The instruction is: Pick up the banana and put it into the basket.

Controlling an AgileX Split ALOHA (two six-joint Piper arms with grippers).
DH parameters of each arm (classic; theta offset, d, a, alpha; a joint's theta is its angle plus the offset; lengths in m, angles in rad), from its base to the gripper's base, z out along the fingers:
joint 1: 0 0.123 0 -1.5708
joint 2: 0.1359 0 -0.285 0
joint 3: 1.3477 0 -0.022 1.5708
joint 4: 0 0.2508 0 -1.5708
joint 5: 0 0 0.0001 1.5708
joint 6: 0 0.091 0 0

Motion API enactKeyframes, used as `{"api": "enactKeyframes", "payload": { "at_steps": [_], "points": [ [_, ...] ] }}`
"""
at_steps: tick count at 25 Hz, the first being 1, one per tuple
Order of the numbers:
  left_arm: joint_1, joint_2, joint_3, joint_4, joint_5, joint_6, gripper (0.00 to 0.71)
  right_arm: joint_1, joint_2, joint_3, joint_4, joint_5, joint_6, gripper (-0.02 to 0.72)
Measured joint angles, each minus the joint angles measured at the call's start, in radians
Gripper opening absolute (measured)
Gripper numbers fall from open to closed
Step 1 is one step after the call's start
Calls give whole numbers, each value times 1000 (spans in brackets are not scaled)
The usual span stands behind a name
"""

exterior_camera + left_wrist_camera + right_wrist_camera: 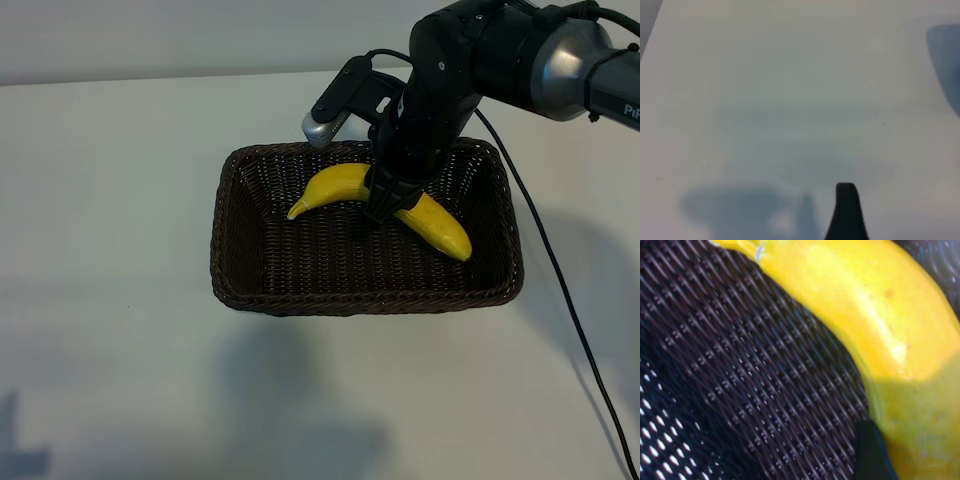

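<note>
The yellow banana (440,226) lies lengthwise in the dark brown woven basket (365,301), which stands in the middle of the white table. My right gripper (385,207) reaches down into the basket from the far right and is shut across the banana's middle. In the right wrist view the banana (865,305) fills one side over the basket's weave (740,365), and one black finger (871,450) presses against the banana's side. The other finger is out of frame. In the left wrist view one black finger (846,212) of my left gripper hangs over the bare table (790,100), holding nothing.
The right arm's black cable (562,285) trails over the table to the right of the basket. White table surface (110,200) lies all round the basket. The left arm does not show in the exterior view.
</note>
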Motion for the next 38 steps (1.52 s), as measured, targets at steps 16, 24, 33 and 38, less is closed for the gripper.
{"api": "enactKeyframes", "payload": {
  "at_steps": [16,24,33,38],
  "points": [
    [0,0,1,0,0,0,567,-23,-112,-77,-112,119,138,627],
    [0,0,1,0,0,0,567,-306,-115,-84,-146,95,207,583],
    [0,0,1,0,0,0,567,-688,-115,-84,8,167,263,582],
    [0,0,1,0,0,0,567,-764,-115,-84,9,294,301,582]
  ]
}}
